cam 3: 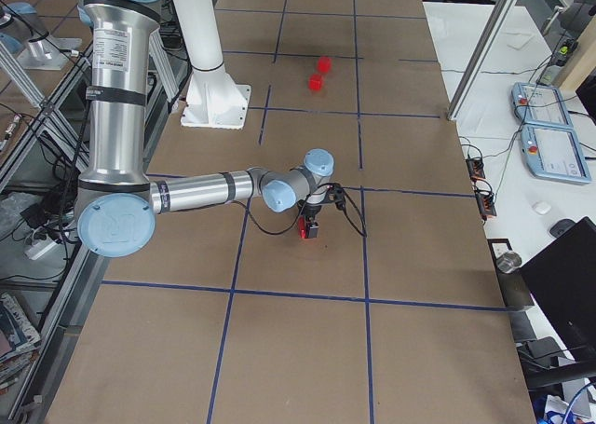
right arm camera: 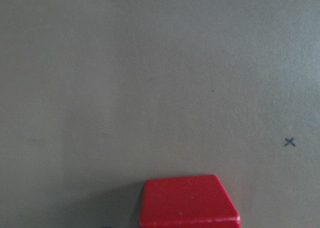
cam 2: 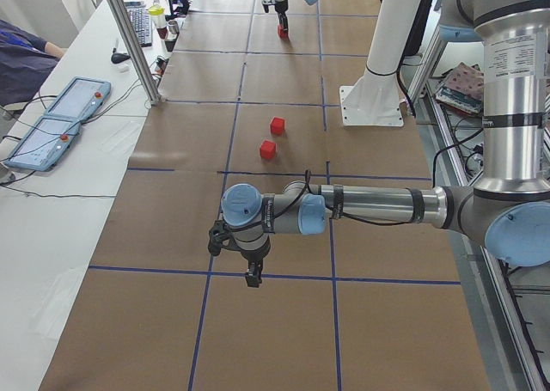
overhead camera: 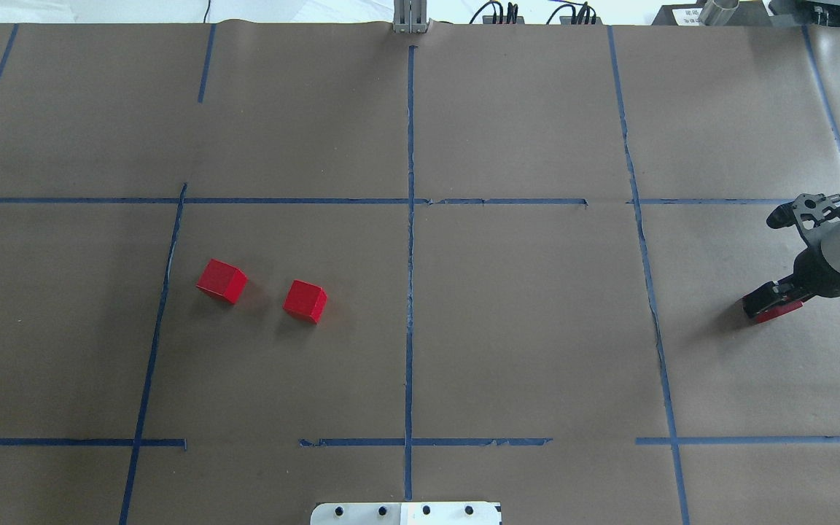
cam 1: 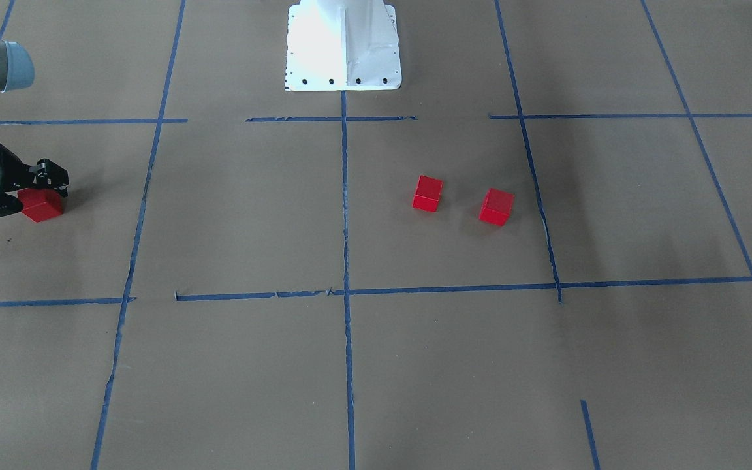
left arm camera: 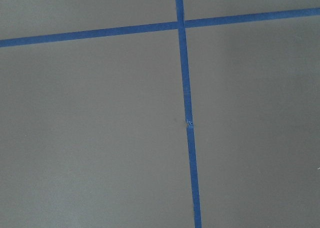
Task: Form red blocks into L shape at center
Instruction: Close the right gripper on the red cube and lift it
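Right gripper (overhead camera: 768,303) is down at table level in the outer cell on the right, seen from behind the robot. It is set over the third red block (cam 1: 42,206). The fingers straddle the block, but I cannot tell whether they are pinching it. This block lies well apart from the center (overhead camera: 522,321), so by my reading it is being fetched in.

The leftmost block (overhead camera: 222,281) and the middle block (overhead camera: 305,301) sit in the center cell's left half, near each other but not touching, both off-square — no L yet.

Left gripper (cam 2: 252,273) hovers over a tape crossing (left arm camera: 180,23) far out on the left, clear of the work. I cannot tell how its jaws stand.
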